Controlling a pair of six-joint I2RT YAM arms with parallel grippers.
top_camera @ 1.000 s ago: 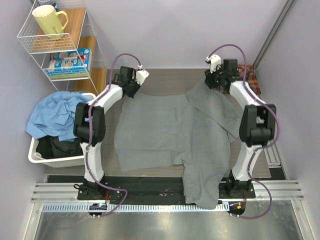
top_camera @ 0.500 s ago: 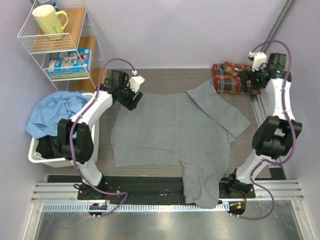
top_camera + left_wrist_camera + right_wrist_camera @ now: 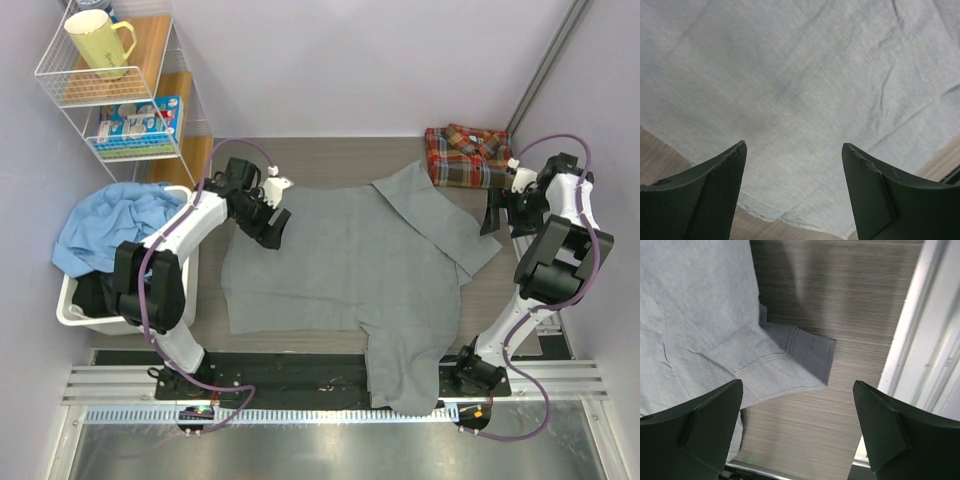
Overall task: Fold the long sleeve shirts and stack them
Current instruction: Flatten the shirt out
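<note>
Beneath both jaws (parted), grey shirt (image 3: 805, 90)

White arms (image 3: 190, 215), black joints (image 3: 140, 282), purple cables (image 3: 238, 142); left pincer (image 3: 794, 145) dark grey.

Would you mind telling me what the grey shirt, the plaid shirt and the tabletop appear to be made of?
Grey shirt: thin woven cloth, matte, likely cotton; it lies flat with soft creases and a stitched cuff. Plaid shirt: soft woven cloth in red, orange and blue checks, folded into a flat rectangle. Tabletop: probably wood-look laminate, smooth, with fine straight grain lines.
</note>
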